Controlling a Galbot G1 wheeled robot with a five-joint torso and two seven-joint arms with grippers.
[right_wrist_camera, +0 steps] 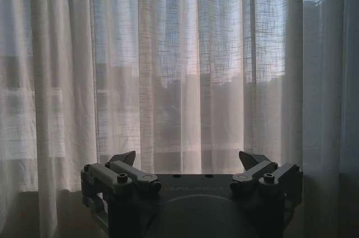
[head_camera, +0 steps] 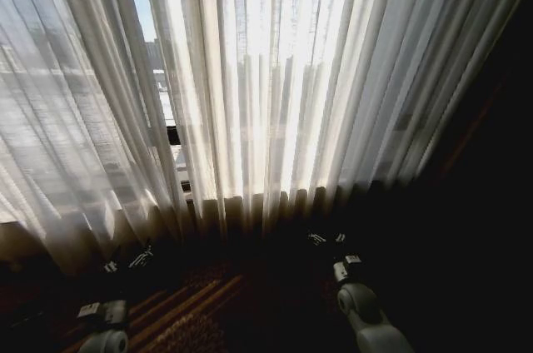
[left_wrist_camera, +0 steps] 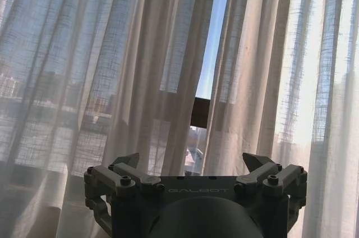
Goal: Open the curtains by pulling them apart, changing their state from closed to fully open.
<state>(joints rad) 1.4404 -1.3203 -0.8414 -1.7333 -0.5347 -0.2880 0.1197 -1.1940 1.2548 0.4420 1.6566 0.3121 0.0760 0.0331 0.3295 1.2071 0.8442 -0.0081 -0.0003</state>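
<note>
The sheer white curtains point(head_camera: 275, 87) hang in long pleats across the window. A narrow gap point(head_camera: 154, 62) between the two panels shows sky and buildings. My left gripper point(head_camera: 129, 260) is low, in shadow, just below and left of that gap. In the left wrist view the left gripper point(left_wrist_camera: 192, 162) is open and holds nothing, facing the gap point(left_wrist_camera: 216, 41) with a panel point(left_wrist_camera: 84, 69) on each side. My right gripper point(head_camera: 327, 241) is low before the right panel. In the right wrist view the right gripper point(right_wrist_camera: 188, 159) is open, short of the closed fabric point(right_wrist_camera: 179, 69).
Deep shadow fills the far right. The patterned carpet point(head_camera: 191, 311) lies in shadow with streaks of sunlight. A low sill or ledge point(head_camera: 179, 157) shows through the gap behind the fabric.
</note>
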